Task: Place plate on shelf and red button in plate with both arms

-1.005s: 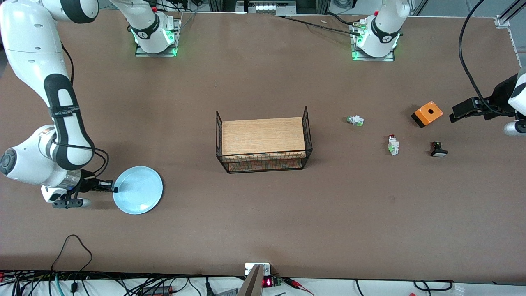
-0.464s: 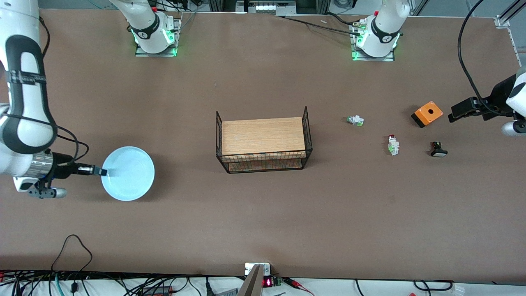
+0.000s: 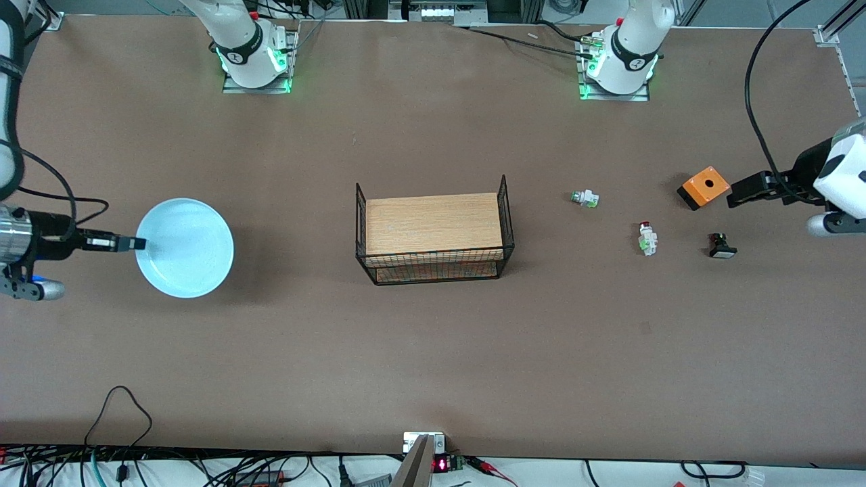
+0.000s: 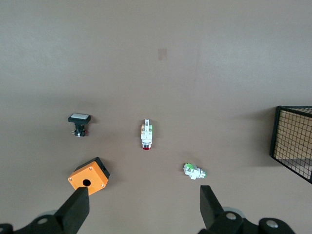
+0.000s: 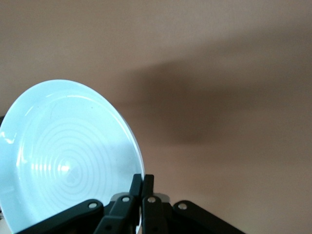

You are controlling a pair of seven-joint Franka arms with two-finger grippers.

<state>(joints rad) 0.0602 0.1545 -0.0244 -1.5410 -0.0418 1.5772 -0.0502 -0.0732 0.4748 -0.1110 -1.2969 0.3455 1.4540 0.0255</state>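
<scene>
Lifted off the tabletop over the last second, the plate [image 3: 185, 247] now hangs pinched by its rim in the right gripper [image 3: 139, 243], carried toward the right arm's end of the table and the edge where the bases stand. It is not yet set down, so I judge the task barely begun, and the red button [image 3: 647, 238] lies untouched toward the left arm's end, with the left gripper [image 4: 141, 207] spread wide above it. Around them are a plain brown table [image 3: 433, 352], a wire basket [image 3: 434, 233] with a wooden top at mid-table, and cables along the camera-side edge.
</scene>
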